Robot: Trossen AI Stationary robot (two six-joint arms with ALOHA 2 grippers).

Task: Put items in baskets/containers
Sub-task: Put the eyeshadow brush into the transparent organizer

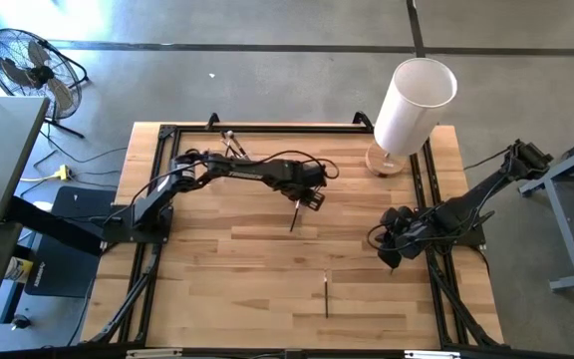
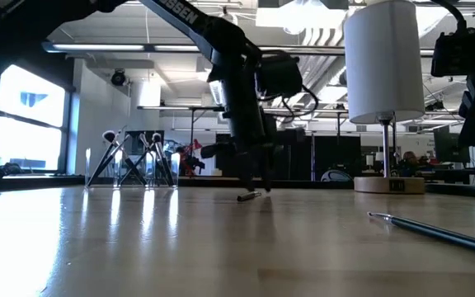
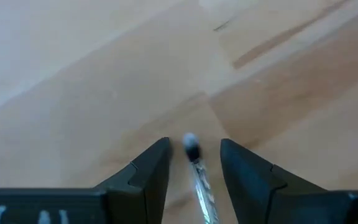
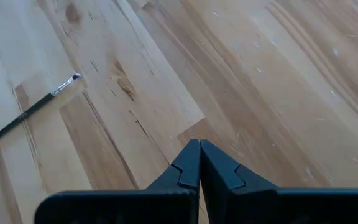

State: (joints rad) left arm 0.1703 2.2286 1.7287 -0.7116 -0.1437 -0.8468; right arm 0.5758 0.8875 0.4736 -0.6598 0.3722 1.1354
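High view: the left gripper (image 1: 310, 202) hangs near the table's (image 1: 227, 289) middle, over one end of a brush (image 1: 295, 216) lying on the wood. The left wrist view shows its fingers (image 3: 148, 167) spread, with the brush's pale tip (image 3: 191, 144) and shiny ferrule lying between them, touching neither that I can tell. To grip well, I judge it should settle low enough that the fingers bracket the thin shaft squarely, then close gently so the brush does not roll or flick out. The clear cup (image 1: 232, 146), already holding brushes, stands by the far edge, well apart. A second brush (image 1: 326, 295) lies toward the near edge. The right gripper (image 1: 391, 251) waits at the right side, fingers (image 4: 199, 167) pressed together, empty.
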